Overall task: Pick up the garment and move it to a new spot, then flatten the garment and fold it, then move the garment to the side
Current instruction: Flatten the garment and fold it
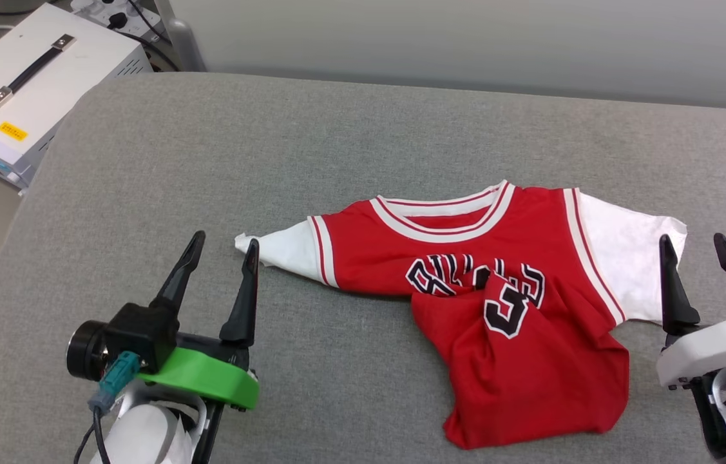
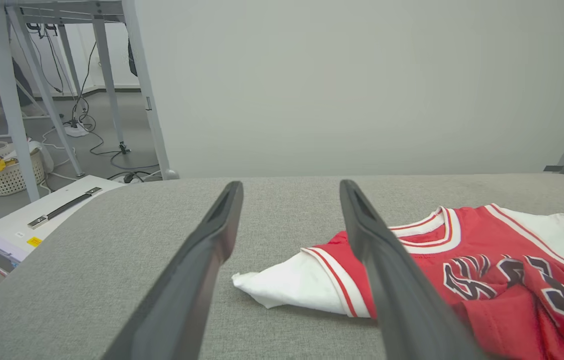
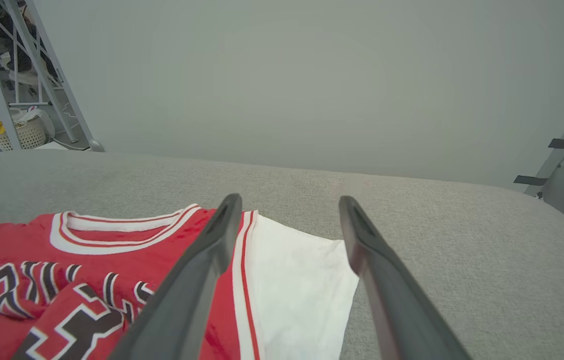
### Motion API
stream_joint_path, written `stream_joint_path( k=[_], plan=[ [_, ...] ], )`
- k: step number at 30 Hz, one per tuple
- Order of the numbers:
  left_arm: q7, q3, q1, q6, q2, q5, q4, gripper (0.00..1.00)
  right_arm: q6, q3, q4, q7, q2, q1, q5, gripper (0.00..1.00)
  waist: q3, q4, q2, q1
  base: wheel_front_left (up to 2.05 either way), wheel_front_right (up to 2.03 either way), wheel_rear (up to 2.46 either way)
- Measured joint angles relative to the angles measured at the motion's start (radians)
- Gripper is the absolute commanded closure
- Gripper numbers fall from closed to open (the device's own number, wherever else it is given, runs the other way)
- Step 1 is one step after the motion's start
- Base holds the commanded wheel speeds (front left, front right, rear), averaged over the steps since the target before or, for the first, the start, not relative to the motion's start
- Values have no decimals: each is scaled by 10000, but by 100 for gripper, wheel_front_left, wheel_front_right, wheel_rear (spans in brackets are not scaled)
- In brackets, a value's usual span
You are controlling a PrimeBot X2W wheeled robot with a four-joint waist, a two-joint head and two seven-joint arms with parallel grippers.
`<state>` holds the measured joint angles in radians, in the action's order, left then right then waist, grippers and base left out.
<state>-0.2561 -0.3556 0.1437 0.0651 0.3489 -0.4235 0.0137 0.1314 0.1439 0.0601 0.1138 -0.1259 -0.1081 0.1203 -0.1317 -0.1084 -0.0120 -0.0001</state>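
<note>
The garment (image 1: 478,258), a red jersey with white sleeves and black-white lettering, lies rumpled on the grey padded surface (image 1: 337,129). Its lower part is bunched and folded over the print, and its left sleeve is twisted to a point. My left gripper (image 1: 221,241) stands open just left of that sleeve tip, empty. The right gripper (image 1: 697,241) is open beside the right sleeve's outer edge, empty too. The left wrist view has the garment (image 2: 462,260) ahead and right of the left gripper (image 2: 289,187). In the right wrist view the garment's white sleeve (image 3: 297,280) lies between the open fingers of the right gripper (image 3: 289,200).
A white box with a black handle (image 1: 28,84) stands off the surface's far left corner, with cables behind it. A pale wall runs behind the surface. A laundry basket (image 2: 4,167) and metal frame legs (image 2: 141,85) stand on the floor at left.
</note>
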Motion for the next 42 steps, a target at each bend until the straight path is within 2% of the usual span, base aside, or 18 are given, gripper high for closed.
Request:
stream_joint_path(
  k=[3,7,12,16,19,23,26,31,32,33,34,42],
  plan=[
    [0,146,-9,-318,-211,355,61,0,2,-167,-17,-1181,-433,-13,-182,0,-184,-122,0,0,0,0,0],
    [0,347,-1,-719,-558,744,81,0,2,-318,0,-3306,-1064,-548,-96,0,-521,-280,0,0,0,0,0],
    [0,545,41,-1164,-1045,1020,-25,0,0,-635,368,-6339,-2096,-1962,562,0,-1069,-484,0,0,0,0,0],
    [0,679,251,-1444,-1369,1323,-109,0,0,-635,1064,-8086,-2826,-2945,811,0,-1492,-721,0,0,0,0,0],
    [0,761,415,-1593,-1572,1444,-138,0,0,-416,1733,-8625,-3233,-3522,903,0,-1736,-976,0,0,0,0,0],
    [0,888,499,-1726,-1732,1547,-211,0,0,13,2638,-8661,-3609,-3984,679,0,-2031,-1325,0,0,0,0,0],
    [0,1093,534,-1820,-1822,1626,-230,0,0,-107,3076,-8648,-3570,-4111,903,0,-2331,-1613,0,1,0,0,0],
    [0,1208,535,-1854,-1900,1820,-201,0,-12,-410,3141,-8681,-3668,-4153,1074,0,-2464,-1632,0,1,0,0,0],
    [0,1214,535,-1854,-1904,1848,-201,0,-12,-430,3179,-8717,-3653,-4153,1126,39,-2464,-1608,0,1,0,0,0],
    [0,1223,535,-1858,-1906,1868,-203,0,-12,-477,3210,-8755,-3632,-4153,1158,92,-2463,-1574,0,1,0,0,0],
    [0,1237,539,-1877,-1914,1875,-201,0,-12,-550,3223,-8765,-3611,-4153,1191,100,-2461,-1539,0,1,0,0,0],
    [0,1319,543,-1929,-1916,1883,-211,0,0,-750,3266,-8604,-3536,-4154,1325,100,-2384,-1252,0,1,0,0,0]
  ],
)
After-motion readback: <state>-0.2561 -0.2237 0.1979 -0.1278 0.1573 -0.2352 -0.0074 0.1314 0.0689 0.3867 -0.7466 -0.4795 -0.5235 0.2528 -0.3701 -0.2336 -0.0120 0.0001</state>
